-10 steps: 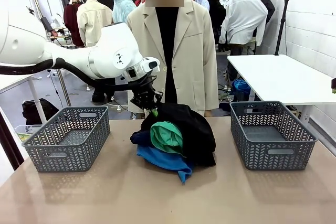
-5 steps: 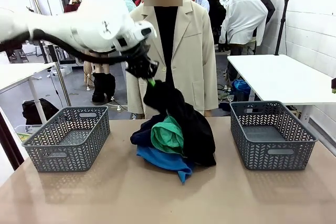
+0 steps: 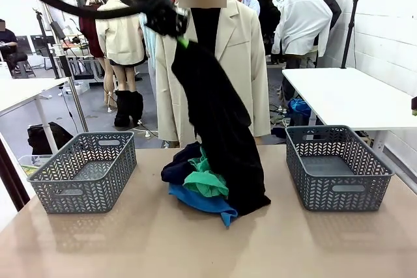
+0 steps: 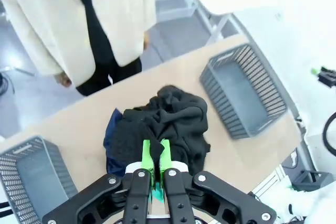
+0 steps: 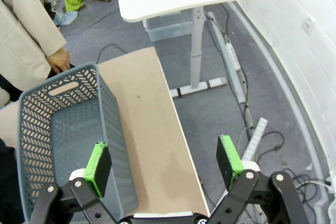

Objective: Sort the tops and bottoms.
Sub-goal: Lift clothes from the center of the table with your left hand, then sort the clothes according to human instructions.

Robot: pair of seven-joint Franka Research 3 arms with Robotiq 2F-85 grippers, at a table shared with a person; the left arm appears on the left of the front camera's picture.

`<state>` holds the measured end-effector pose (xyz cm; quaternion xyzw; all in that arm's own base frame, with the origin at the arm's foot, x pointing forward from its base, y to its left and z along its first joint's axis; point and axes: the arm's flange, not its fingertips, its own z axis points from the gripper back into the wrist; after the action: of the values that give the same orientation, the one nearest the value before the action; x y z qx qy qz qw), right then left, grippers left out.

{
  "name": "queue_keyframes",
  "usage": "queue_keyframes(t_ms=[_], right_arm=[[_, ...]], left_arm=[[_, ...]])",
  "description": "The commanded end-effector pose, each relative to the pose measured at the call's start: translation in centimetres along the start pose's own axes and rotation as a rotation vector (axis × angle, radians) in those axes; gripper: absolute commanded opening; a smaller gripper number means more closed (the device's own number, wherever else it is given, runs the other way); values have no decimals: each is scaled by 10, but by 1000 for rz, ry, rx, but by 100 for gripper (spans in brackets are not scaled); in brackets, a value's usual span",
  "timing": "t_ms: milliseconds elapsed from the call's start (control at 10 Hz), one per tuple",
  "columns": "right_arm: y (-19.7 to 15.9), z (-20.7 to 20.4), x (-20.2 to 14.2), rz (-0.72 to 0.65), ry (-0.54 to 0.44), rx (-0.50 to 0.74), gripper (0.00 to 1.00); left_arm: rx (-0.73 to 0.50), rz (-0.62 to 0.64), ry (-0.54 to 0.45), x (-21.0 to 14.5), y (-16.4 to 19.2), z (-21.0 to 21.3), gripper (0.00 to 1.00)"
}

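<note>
My left gripper (image 3: 180, 38) is raised high above the table's middle, shut on the black garment (image 3: 218, 128), which hangs stretched from it down to the pile. In the left wrist view the green fingertips (image 4: 156, 153) pinch the black garment (image 4: 168, 124) directly below. Under it on the table lie the emerald green garment (image 3: 207, 181), the dark navy one (image 3: 177, 171) and the bright blue one (image 3: 205, 203). My right gripper (image 5: 164, 163) is open, hovering over the table's right edge beside the right basket (image 5: 63, 129).
Two grey baskets stand on the table, one at the left (image 3: 85, 170) and one at the right (image 3: 337, 167), both with nothing in them. A person in a beige coat (image 3: 238, 63) stands at the far side behind the pile. A white table (image 3: 352, 92) is at the back right.
My left gripper has risen well above the pile, pulling the black garment up so that it now hangs stretched. The green garment has slipped lower in the pile.
</note>
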<state>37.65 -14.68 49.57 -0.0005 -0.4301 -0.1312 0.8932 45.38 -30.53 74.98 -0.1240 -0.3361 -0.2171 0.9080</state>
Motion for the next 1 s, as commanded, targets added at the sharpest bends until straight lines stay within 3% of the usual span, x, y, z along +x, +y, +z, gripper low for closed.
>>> queue_keyframes(t_ms=[0, 200, 500, 700, 900], right_arm=[[0, 0, -1, -9, 8, 4, 100], [0, 0, -1, -9, 8, 4, 100], [0, 0, -1, -9, 8, 4, 100], [0, 0, -1, -9, 8, 4, 100], [0, 0, -1, -9, 8, 4, 100]], left_arm=[[-6, 14, -102, 15, -11, 59, 0], [55, 61, -192, 29, -38, 145, 0], [47, 93, -328, 23, -57, 230, 0], [42, 150, -405, 17, -47, 255, 0], [39, 107, -372, 18, -55, 257, 0]])
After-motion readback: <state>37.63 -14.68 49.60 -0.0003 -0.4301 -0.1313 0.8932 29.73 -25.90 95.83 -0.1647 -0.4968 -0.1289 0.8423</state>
